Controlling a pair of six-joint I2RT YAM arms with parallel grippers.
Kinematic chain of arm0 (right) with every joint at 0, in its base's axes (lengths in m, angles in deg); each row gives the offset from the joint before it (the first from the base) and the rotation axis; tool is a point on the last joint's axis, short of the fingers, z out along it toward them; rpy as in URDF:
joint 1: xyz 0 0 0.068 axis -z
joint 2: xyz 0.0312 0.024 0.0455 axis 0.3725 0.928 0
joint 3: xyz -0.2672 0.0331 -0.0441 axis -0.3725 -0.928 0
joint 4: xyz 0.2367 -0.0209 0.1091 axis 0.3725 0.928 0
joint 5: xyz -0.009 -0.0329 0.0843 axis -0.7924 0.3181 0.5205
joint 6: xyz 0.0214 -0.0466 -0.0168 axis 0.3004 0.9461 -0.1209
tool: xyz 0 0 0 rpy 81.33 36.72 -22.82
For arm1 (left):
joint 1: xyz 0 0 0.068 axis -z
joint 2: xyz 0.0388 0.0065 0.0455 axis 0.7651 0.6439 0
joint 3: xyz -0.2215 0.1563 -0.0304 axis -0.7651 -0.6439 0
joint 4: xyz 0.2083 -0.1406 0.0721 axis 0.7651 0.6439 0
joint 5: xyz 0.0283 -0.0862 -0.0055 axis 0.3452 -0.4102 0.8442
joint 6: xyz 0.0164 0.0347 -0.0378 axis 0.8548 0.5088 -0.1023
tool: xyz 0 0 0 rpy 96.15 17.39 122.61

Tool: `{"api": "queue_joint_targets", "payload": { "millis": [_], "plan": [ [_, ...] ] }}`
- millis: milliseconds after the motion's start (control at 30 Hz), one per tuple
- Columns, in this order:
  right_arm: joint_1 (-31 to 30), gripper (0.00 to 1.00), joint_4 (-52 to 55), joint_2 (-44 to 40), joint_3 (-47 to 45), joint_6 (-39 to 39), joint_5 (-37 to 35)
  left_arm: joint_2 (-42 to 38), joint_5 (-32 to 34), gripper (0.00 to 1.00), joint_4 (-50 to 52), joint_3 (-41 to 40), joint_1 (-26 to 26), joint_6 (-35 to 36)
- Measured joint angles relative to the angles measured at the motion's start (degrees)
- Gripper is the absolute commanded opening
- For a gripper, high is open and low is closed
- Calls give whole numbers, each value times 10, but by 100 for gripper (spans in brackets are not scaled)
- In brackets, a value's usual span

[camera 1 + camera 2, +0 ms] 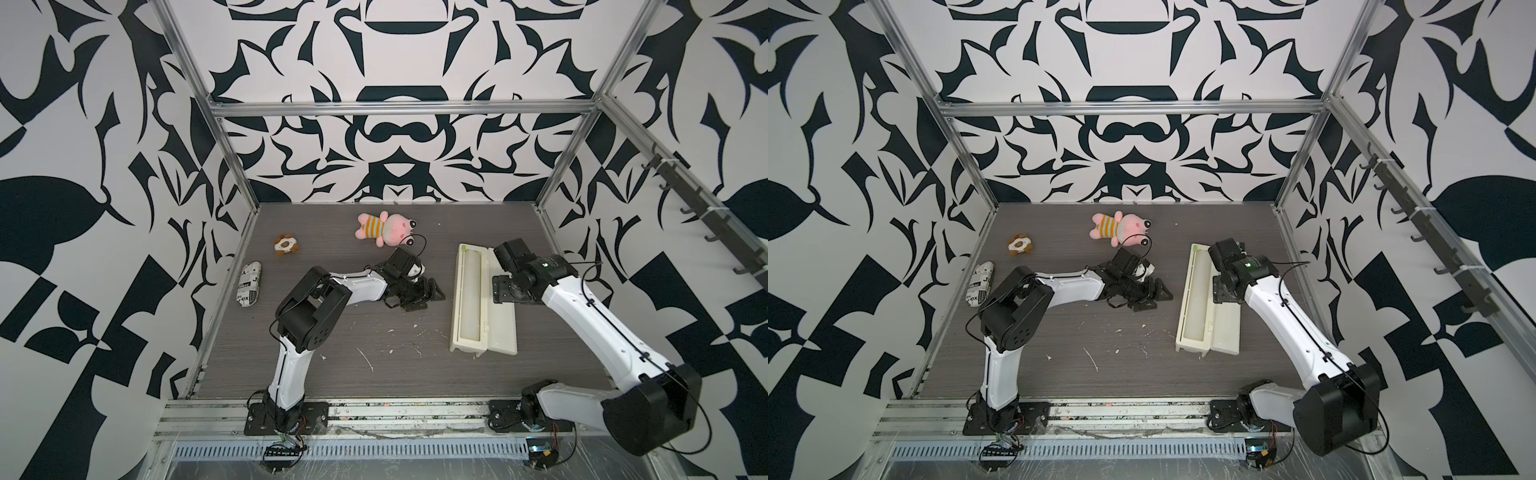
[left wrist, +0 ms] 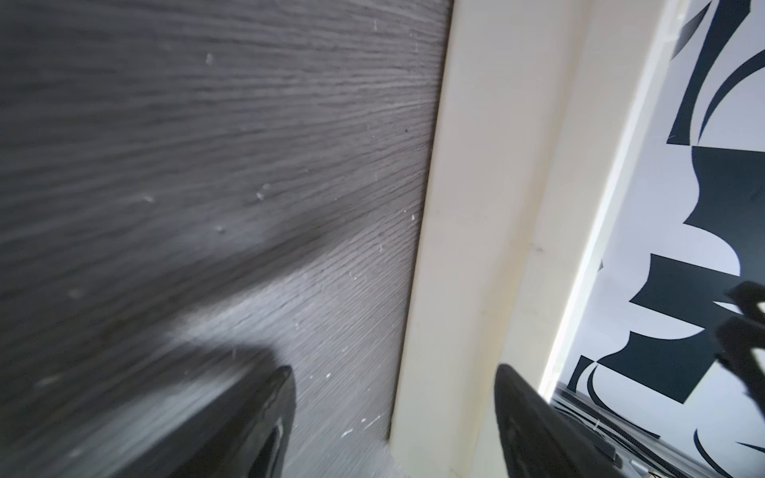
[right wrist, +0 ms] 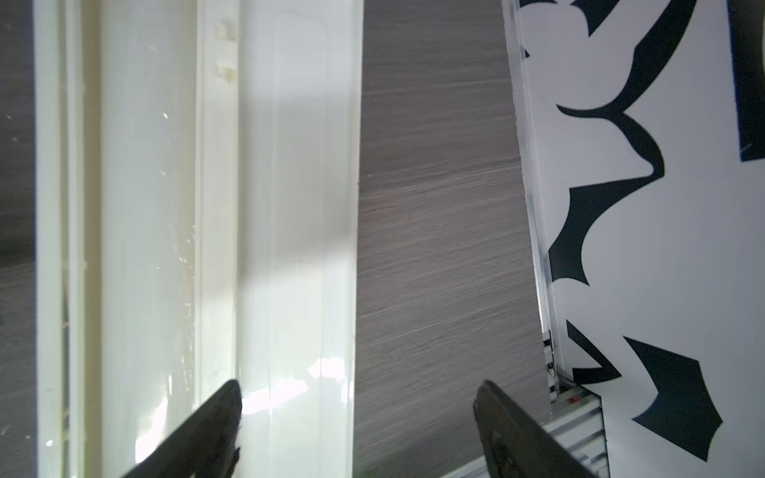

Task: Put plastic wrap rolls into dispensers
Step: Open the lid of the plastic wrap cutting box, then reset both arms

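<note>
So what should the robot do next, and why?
Probably draw both arms back to rest and leave the flat cream lid open, since the glossy white plastic wrap roll already lies in the trough of the long cream-white plastic dispenser.

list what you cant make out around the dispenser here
dispenser lid: far half hidden by the right arm in both top views
right pincer: tips hidden beneath that arm in both top views
plastic wrap roll: end seating too small in top views, cut off in right wrist view
</note>
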Motion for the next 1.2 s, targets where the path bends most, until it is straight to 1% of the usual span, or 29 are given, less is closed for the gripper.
{"api": "queue_joint_targets", "payload": {
  "millis": [167, 233, 333, 433, 533, 567, 667, 733, 767, 800, 867, 967, 1067, 1133, 1200],
  "plan": [
    [15, 90, -13, -33, 0, 0, 33, -26, 5, 79, 7, -5, -9, 0],
    [36, 92, -38, -39, 0, 2, 56, -55, 13, 80, 17, -15, -21, 5],
    [75, 94, -111, -44, -15, 1, 71, -115, 39, 81, 33, -36, -57, 19],
    [123, 93, -207, -61, -70, -5, 77, -188, 95, 83, 52, -70, -116, 42],
    [196, 90, -304, -80, -148, -20, 87, -259, 162, 84, 61, -122, -194, 70],
    [223, 90, -332, -82, -171, -26, 88, -280, 186, 89, 66, -139, -221, 79],
    [286, 89, -399, -70, -216, -35, 82, -335, 276, 91, 80, -189, -294, 117],
    [308, 89, -434, -48, -231, -38, 68, -368, 341, 91, 83, -217, -323, 148],
    [314, 89, -452, -33, -237, -41, 57, -387, 379, 93, 79, -236, -334, 169],
    [316, 88, -471, -20, -246, -41, 47, -404, 418, 95, 69, -255, -340, 190],
    [315, 88, -517, -4, -274, -39, 29, -437, 488, 95, 33, -297, -348, 233],
    [301, 88, -627, -18, -362, -24, -7, -474, 572, 95, -72, -381, -359, 307],
    [279, 88, -730, -31, -454, -9, -36, -466, 616, 95, -174, -451, -376, 358],
    [269, 88, -770, -20, -478, 0, -43, -438, 633, 95, -241, -484, -383, 381],
    [260, 88, -816, -2, -482, 9, -43, -396, 642, 95, -318, -509, -389, 403]
  ]
}}
